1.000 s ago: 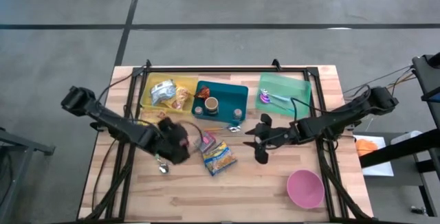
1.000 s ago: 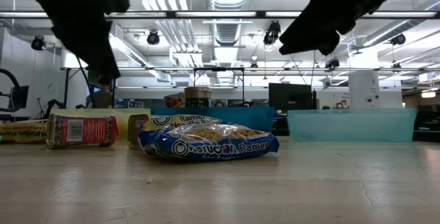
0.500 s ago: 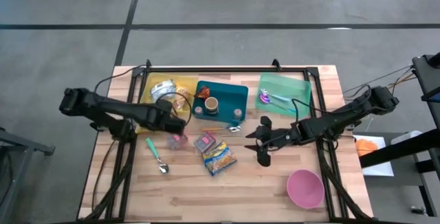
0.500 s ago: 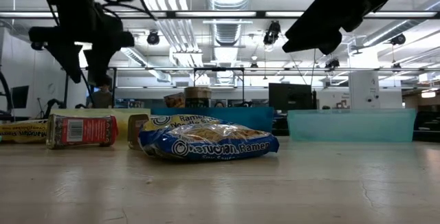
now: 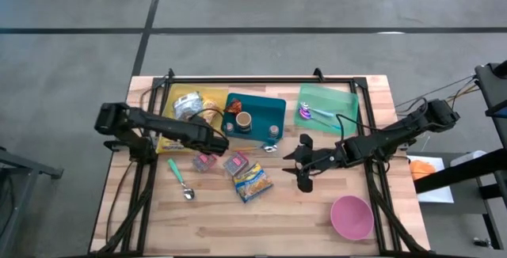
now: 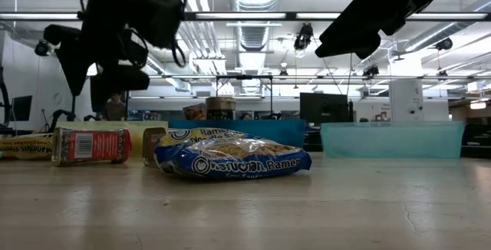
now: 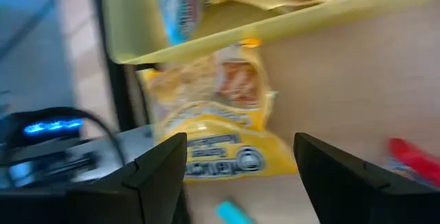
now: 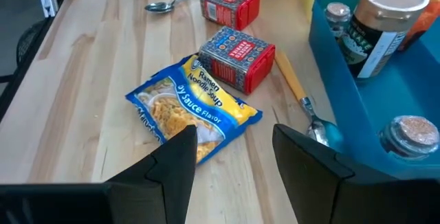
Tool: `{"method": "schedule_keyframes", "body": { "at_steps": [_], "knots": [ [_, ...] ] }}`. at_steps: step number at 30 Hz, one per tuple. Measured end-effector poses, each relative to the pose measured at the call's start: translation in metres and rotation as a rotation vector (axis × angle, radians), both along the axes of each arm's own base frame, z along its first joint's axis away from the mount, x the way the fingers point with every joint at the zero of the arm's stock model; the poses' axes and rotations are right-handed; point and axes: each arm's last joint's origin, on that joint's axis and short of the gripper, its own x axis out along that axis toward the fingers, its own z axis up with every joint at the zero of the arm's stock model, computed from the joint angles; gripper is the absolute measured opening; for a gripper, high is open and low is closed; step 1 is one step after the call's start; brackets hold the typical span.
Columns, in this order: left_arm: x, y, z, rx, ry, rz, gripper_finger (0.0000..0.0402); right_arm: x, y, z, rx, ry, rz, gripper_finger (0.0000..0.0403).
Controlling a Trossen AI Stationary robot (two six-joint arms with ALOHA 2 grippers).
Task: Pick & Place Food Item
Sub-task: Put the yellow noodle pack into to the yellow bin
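On the pale plank table (image 5: 309, 218), under an open-ceilinged hall, a crinkly blue-and-yellow ramen packet (image 5: 252, 181) lies flat beside two boxy red cartons (image 8: 237, 49), both empty grippers open-jawed: left gripper (image 5: 218, 141) by the yellow bin (image 5: 168, 108), right gripper (image 5: 297, 165) just right of the packet.

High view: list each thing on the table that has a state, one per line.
left gripper: open, empty, by the yellow bin
right gripper: open, empty, mid-table
ramen packet: lying flat
pink bowl: upright
red boxes: on their sides
green-handled spoon: flat on the table
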Motion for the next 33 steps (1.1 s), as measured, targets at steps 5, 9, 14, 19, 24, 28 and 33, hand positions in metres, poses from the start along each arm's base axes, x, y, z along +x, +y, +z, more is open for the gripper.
{"method": "schedule_keyframes", "body": {
  "at_steps": [5, 9, 14, 19, 24, 28, 33],
  "knots": [
    [0.010, 0.000, -0.008, 0.009, 0.054, 0.009, 0.0271, 0.000, 0.001, 0.000, -0.011, 0.004, 0.029, 0.0189],
    [0.014, -0.001, -0.012, -0.010, 0.020, 0.001, 0.0271, 0.000, 0.001, 0.000, -0.016, 0.005, 0.038, 0.0189],
    [0.015, -0.001, -0.014, -0.011, 0.014, -0.001, 0.0271, 0.000, 0.001, 0.000, -0.021, 0.006, 0.042, 0.0190],
    [0.015, -0.001, -0.014, -0.008, 0.017, -0.013, 0.0271, 0.000, 0.001, 0.000, -0.020, 0.005, 0.043, 0.0189],
    [0.007, 0.003, -0.022, -0.014, 0.060, -0.003, 0.0271, 0.000, 0.001, 0.000, -0.020, 0.004, 0.043, 0.0189],
    [0.002, 0.009, -0.027, -0.038, 0.089, 0.024, 0.0271, 0.000, 0.001, 0.000, -0.020, 0.004, 0.043, 0.0189],
    [0.011, 0.014, -0.034, -0.076, 0.001, -0.038, 0.0271, 0.000, 0.001, 0.000, -0.020, 0.004, 0.043, 0.0189]
  ]
}}
